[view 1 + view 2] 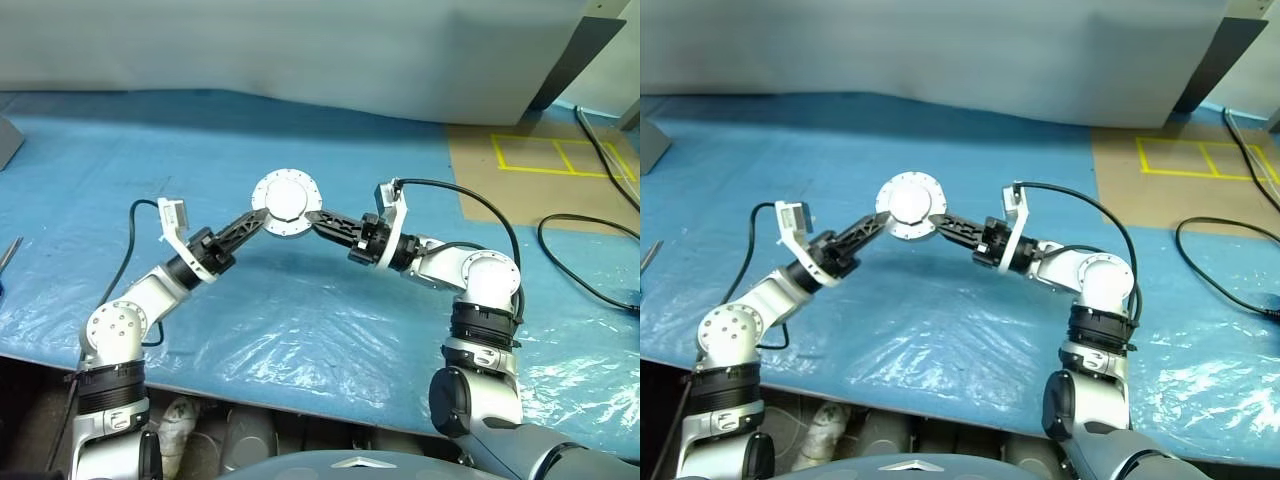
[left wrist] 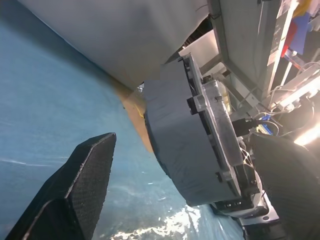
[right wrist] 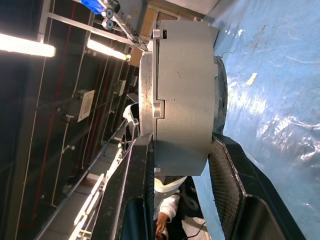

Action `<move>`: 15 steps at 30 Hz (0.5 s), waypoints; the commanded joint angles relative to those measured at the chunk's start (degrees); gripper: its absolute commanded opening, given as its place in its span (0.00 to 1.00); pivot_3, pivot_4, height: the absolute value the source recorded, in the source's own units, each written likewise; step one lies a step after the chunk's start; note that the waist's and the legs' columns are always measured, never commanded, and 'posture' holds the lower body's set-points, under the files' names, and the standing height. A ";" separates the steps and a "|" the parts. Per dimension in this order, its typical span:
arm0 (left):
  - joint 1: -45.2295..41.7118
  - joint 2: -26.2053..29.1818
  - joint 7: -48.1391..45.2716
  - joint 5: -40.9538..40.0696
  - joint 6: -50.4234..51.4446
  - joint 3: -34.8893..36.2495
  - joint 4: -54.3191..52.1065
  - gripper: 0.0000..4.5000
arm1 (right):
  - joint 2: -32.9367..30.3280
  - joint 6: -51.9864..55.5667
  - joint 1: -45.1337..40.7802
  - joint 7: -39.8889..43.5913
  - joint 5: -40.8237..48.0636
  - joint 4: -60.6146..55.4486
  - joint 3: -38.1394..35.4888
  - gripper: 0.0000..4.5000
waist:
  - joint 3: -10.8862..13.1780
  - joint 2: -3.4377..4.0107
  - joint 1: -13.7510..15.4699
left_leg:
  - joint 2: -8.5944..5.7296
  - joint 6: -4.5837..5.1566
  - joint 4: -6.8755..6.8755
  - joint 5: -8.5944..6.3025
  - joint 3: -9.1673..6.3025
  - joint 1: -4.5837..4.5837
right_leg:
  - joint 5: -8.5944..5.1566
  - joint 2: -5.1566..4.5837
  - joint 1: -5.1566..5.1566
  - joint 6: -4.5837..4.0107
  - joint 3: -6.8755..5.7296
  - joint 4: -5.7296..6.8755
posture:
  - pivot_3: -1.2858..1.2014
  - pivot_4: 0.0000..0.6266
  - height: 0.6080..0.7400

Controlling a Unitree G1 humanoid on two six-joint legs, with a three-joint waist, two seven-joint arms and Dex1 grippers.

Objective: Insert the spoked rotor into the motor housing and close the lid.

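Right wrist view: motor housing (image 3: 182, 90) between right pincer (image 3: 182, 165) fingers.

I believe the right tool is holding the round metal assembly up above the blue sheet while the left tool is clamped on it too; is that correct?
Not quite: the left tool is open beside the round metal assembly, as the left wrist view shows. The right tool does hold it above the blue sheet.

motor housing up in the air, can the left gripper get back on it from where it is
Probably yes. The motor housing is held clear of the table, clamped in the right gripper, and the left gripper sits open right beside its other edge with nothing between them.
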 commanded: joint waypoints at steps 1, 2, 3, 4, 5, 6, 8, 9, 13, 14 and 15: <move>-2.27 -1.77 0.47 -1.54 -0.20 -0.71 0.26 0.99 | 0.10 -1.12 -1.89 1.26 3.87 -1.57 0.25 0.28 | 0.00 0.00 0.00 | 0.00 0.00 0.01 0.00 -0.01 0.00 | 0.00 0.01 0.00 0.00 0.00 0.00 | 0.52 0.24 1.00; -2.71 -2.83 0.82 -2.18 0.18 -0.98 0.80 0.99 | -0.05 -1.12 -1.92 1.26 3.90 -1.54 0.29 0.28 | 0.00 0.00 0.00 | 0.00 0.00 0.01 0.00 -0.01 0.00 | 0.00 0.00 0.00 0.00 0.00 0.01 | 0.52 0.24 1.00; -3.01 -3.66 0.95 -2.33 0.38 -1.37 1.15 0.99 | -0.21 -1.14 -1.97 1.27 3.93 -1.44 0.32 0.28 | 0.00 0.00 -0.02 | 0.00 0.00 0.02 0.00 -0.01 -0.01 | 0.00 0.00 0.00 0.00 0.00 0.02 | 0.52 0.24 1.00; -3.18 -4.51 0.84 -2.52 0.55 -1.77 1.46 0.99 | -0.33 -1.11 -2.00 1.17 4.00 -1.44 0.33 0.28 | 0.00 0.00 -0.01 | -0.01 0.00 0.03 0.00 -0.01 -0.01 | 0.00 0.00 0.00 0.00 0.00 0.02 | 0.52 0.24 1.00; -3.49 -5.34 1.06 -2.63 0.52 -1.88 1.96 0.99 | -0.52 -1.09 -2.09 1.16 4.03 -1.30 0.31 0.28 | 0.00 -0.01 -0.02 | -0.01 0.00 0.03 0.00 -0.02 -0.02 | 0.00 0.00 0.00 0.00 0.00 0.02 | 0.52 0.24 1.00; -3.85 -6.10 1.46 -2.76 0.31 -1.76 2.58 0.99 | -0.63 -1.07 -2.13 1.05 4.06 -1.22 0.27 0.28 | 0.00 0.00 -0.02 | -0.01 0.00 0.04 0.00 -0.02 -0.02 | 0.00 0.00 0.00 0.00 0.00 0.02 | 0.52 0.24 1.00; -4.91 -7.67 2.74 -3.19 -0.20 -1.18 4.09 0.99 | -0.72 -0.85 -2.13 0.62 4.19 -0.98 0.10 0.28 | 0.00 -0.01 -0.02 | -0.01 0.01 0.04 0.00 -0.02 -0.02 | 0.00 0.00 0.00 0.00 0.00 0.04 | 0.52 0.24 1.00; -5.43 -8.10 3.24 -2.95 -0.34 -1.12 4.80 0.99 | -0.67 -0.74 -2.04 0.22 4.26 -0.87 -0.03 0.28 | 0.00 -0.01 -0.01 | 0.00 0.01 0.05 0.00 -0.03 -0.02 | 0.00 0.01 0.00 0.00 0.00 0.06 | 0.52 0.24 1.00; -7.07 -8.87 4.85 -2.43 -0.85 -0.65 6.67 0.99 | -0.48 -0.84 -1.69 -0.99 4.45 -0.87 0.14 0.28 | 0.00 -0.01 -0.01 | -0.01 0.01 0.12 0.00 -0.04 -0.02 | 0.01 0.00 0.00 0.01 0.00 0.09 | 0.52 0.24 1.00; -7.59 -9.07 5.59 -1.91 -1.50 -0.50 7.12 0.99 | -0.34 -1.11 -1.55 -1.45 4.33 -0.97 0.18 0.28 | 0.00 -0.01 0.00 | -0.01 0.01 0.13 0.00 -0.04 -0.03 | 0.01 0.00 0.00 0.01 0.00 0.10 | 0.52 0.24 1.00; -7.90 -9.20 5.76 -1.89 -1.81 -0.36 7.38 0.96 | -0.16 -1.38 -1.40 -1.85 4.24 -1.10 0.21 0.28 | 0.00 -0.01 0.01 | -0.01 0.01 0.14 0.00 -0.04 -0.03 | 0.01 0.00 0.00 0.01 0.00 0.11 | 0.52 0.24 1.00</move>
